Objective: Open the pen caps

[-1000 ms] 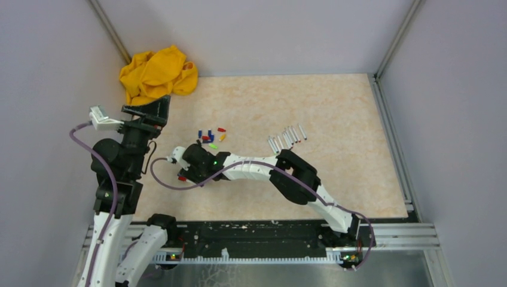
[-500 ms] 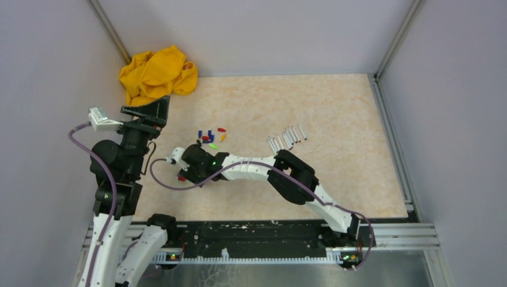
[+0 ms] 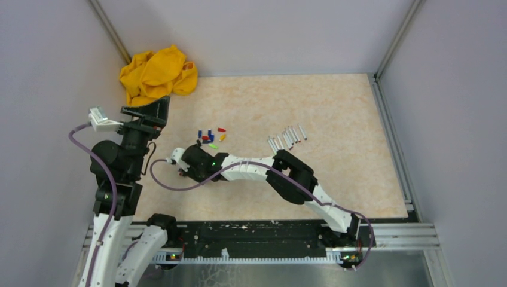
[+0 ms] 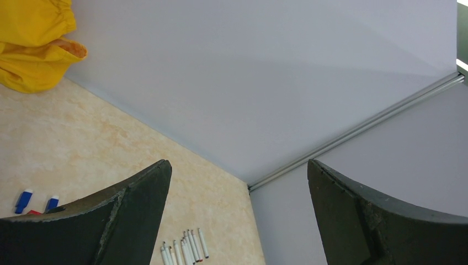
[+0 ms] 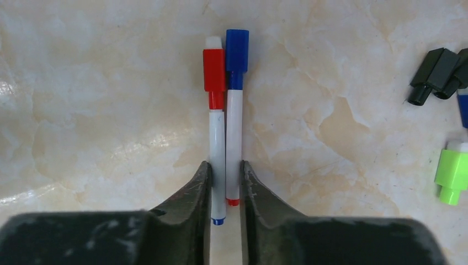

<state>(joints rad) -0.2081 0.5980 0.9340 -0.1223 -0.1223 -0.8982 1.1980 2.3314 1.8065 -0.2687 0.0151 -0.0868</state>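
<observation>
My right gripper (image 5: pixel 226 171) is low over the table and shut on two thin white markers lying side by side. One marker wears a red cap (image 5: pixel 214 70), the other a blue cap (image 5: pixel 237 51); both caps point away from the jaws. In the top view this gripper (image 3: pixel 185 173) is left of centre and hides the markers. Loose caps lie nearby: black ones (image 5: pixel 436 69), a green one (image 5: pixel 453 172), and a small coloured cluster (image 3: pixel 210 137). My left gripper (image 3: pixel 146 110) is raised at the left, open and empty (image 4: pixel 237 182).
A row of several uncapped white barrels (image 3: pixel 287 137) lies right of centre, also in the left wrist view (image 4: pixel 185 248). A crumpled yellow cloth (image 3: pixel 156 75) sits in the far left corner. Grey walls enclose the table on three sides.
My right gripper has closed further; the red cap that showed beside it in the top view is now hidden under it. The left arm has not moved.
</observation>
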